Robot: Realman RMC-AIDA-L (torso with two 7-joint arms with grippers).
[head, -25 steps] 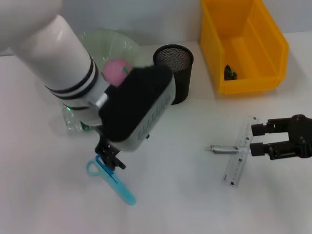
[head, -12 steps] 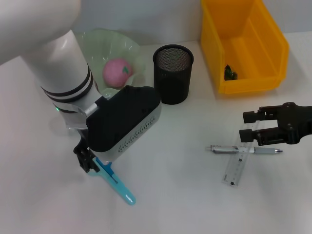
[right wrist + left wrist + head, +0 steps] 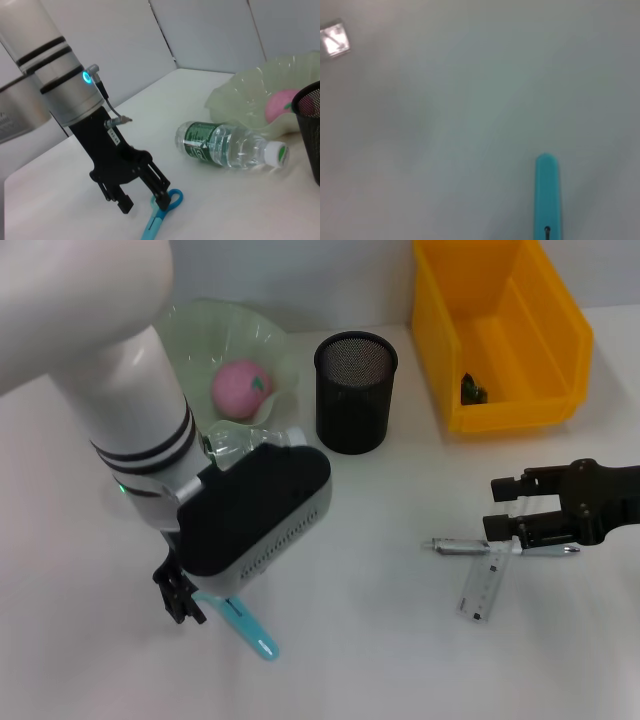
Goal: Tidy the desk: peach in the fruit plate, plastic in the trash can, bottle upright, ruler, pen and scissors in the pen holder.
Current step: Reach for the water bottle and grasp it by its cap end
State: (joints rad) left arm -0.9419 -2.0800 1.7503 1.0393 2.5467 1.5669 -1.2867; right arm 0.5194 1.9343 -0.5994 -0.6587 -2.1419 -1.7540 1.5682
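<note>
The blue scissors [image 3: 245,628] lie on the table at front left, their handles hidden under my left gripper [image 3: 180,602]. In the right wrist view that left gripper [image 3: 142,197] stands open, with the scissors' ring handle [image 3: 173,196] beside one finger. The blade tip [image 3: 547,192] shows in the left wrist view. My right gripper [image 3: 503,507] hangs open over the upper end of the clear ruler [image 3: 483,587] and the silver pen [image 3: 462,548] lying across it. The peach [image 3: 240,390] sits in the green fruit plate [image 3: 190,325]. The bottle [image 3: 230,147] lies on its side.
The black mesh pen holder [image 3: 355,390] stands behind the table's middle. A yellow bin [image 3: 500,340] at back right holds a small dark piece of plastic [image 3: 472,390]. My big left arm [image 3: 130,420] covers part of the bottle [image 3: 240,440].
The left gripper has moved forward and to the left along the scissors onto their handles, uncovering the bottle. The right gripper has shifted left over the ruler's upper end.
</note>
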